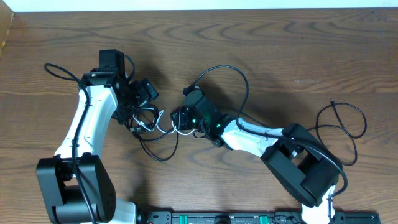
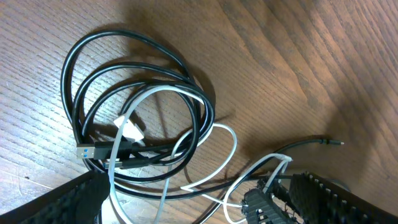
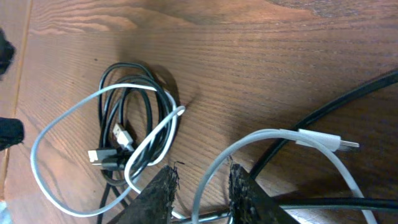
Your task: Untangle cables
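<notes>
The black cable (image 2: 74, 81) lies coiled on the wooden table, and the white cable (image 2: 231, 140) threads through the coil. In the overhead view the tangle (image 1: 165, 127) sits between the two grippers, and one black loop (image 1: 152, 149) trails toward the front. My left gripper (image 2: 199, 205) hangs wide open over the coil's near side, holding nothing. My right gripper (image 3: 202, 169) has its jaws partly apart. A strand of the white cable (image 3: 205, 180) runs loose through the gap, not pinched. The white cable's plug (image 3: 323, 142) lies to the right of it.
Thicker black arm wires (image 1: 239, 78) (image 1: 56, 70) arc behind the right gripper, at the far right (image 1: 342, 124) and by the left arm. The black cable crosses the right wrist view (image 3: 348, 99). A rail (image 1: 249, 218) runs along the front edge.
</notes>
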`<action>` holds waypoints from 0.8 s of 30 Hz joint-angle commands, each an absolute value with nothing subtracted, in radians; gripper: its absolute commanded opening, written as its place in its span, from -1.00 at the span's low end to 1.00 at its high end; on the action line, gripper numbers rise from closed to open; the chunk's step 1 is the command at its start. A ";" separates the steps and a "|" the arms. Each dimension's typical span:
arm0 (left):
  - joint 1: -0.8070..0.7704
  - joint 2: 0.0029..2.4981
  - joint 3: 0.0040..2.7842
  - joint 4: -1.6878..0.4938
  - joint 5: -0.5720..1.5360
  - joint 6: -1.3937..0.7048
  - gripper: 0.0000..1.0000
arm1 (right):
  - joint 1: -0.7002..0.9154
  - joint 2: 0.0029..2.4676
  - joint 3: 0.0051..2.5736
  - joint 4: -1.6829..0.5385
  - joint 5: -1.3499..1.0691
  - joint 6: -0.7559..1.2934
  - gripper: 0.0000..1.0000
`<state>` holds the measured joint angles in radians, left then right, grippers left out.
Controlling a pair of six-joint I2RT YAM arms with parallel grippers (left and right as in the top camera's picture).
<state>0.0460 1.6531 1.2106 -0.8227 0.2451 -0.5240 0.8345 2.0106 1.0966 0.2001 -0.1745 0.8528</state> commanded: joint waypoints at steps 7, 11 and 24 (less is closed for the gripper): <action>0.050 1.636 1.238 -0.826 0.236 -0.522 0.96 | 0.825 2.053 1.105 0.271 -0.279 0.872 -0.98; 0.050 1.636 1.238 -0.826 0.236 -0.522 0.96 | 0.759 1.987 1.105 0.284 -0.421 0.824 -0.98; 0.050 1.636 1.238 -0.826 0.236 -0.522 0.96 | 0.503 1.790 1.105 0.269 -0.902 0.734 -0.98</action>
<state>0.0460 1.6527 1.2106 -0.8227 0.2451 -0.5240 0.5514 1.8210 1.0966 0.2726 -0.7475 0.7685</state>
